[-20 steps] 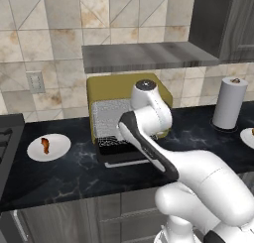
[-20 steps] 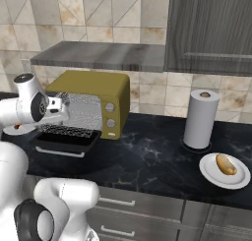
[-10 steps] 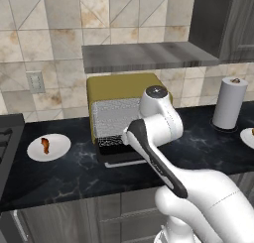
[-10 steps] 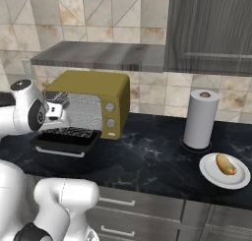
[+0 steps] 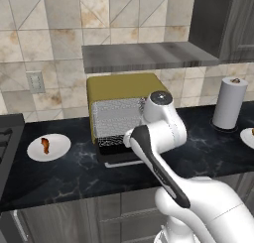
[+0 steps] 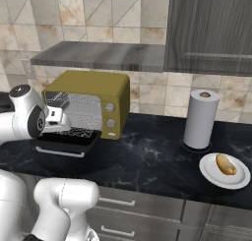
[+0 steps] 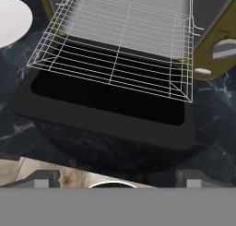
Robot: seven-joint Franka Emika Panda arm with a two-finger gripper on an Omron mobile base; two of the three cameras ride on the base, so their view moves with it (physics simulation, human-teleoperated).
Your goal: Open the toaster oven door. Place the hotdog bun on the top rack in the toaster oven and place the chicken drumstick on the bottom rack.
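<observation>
Open hand (image 7: 113,181) above lowered toaster oven door (image 7: 106,112)

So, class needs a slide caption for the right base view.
Toaster oven door lies open; hotdog bun waits on its plate.

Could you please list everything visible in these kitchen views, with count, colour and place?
toaster oven: one, mustard yellow, on the counter by the wall.
toaster oven door: one, black, folded down flat in front.
chicken drumstick: one, reddish brown, on a white plate left of the oven.
hotdog bun: one, tan orange, on a white plate at the right.
paper towel roll: one, white, upright beside the bun's plate.
gripper: one, dark fingertips, open, over the lowered door.
</observation>
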